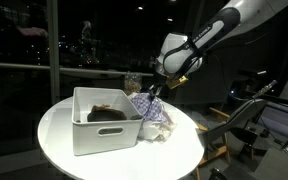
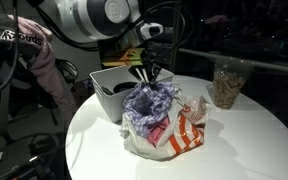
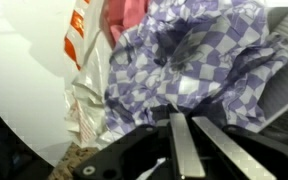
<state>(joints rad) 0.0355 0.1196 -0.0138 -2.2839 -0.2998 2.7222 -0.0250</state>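
Bin (image 1: 84, 135) and cloth heap (image 2: 149, 103) block the middle; table (image 2: 249, 145) edge seems open.

A round white table (image 1: 59, 140) stands before me, with dark windows behind. On it sits a white bin (image 1: 94, 138) with a dark item (image 1: 109, 115) inside. Beside the bin, an orange-and-white striped plastic bag (image 2: 189, 130) touches a pink cloth (image 2: 159, 132). A jar (image 2: 225, 85) of brown bits stands apart, near the table's edge.

the round white table (image 1: 54, 150) is framed from slightly above, from differing sides, in both exterior views. the purple checkered cloth (image 3: 184, 70), shared by all, is viewed closely from the wrist.
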